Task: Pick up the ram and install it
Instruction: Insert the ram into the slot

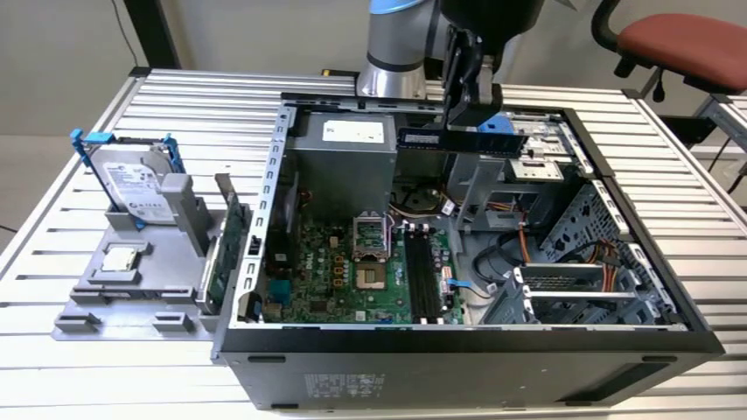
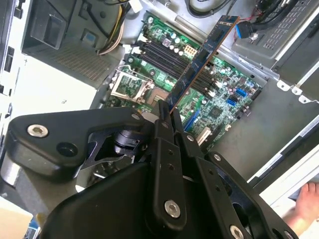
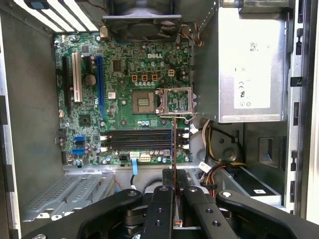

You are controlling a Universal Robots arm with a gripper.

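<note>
Slatted metal table (image 1: 198,96) sits under your open computer case (image 1: 467,359). Your claw (image 1: 473,118) is pinching the ram (image 1: 457,140) by its upper edge and holds it level over the far half of the case, well above the green board (image 1: 350,284) and its black slots (image 1: 422,280); a hard drive (image 1: 135,188) stands at the exterior view's left

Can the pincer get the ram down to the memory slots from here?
Probably yes: the pincer holds the ram above the open case, and the memory slots look bare beneath. The ram lies crosswise to them, though.
</note>
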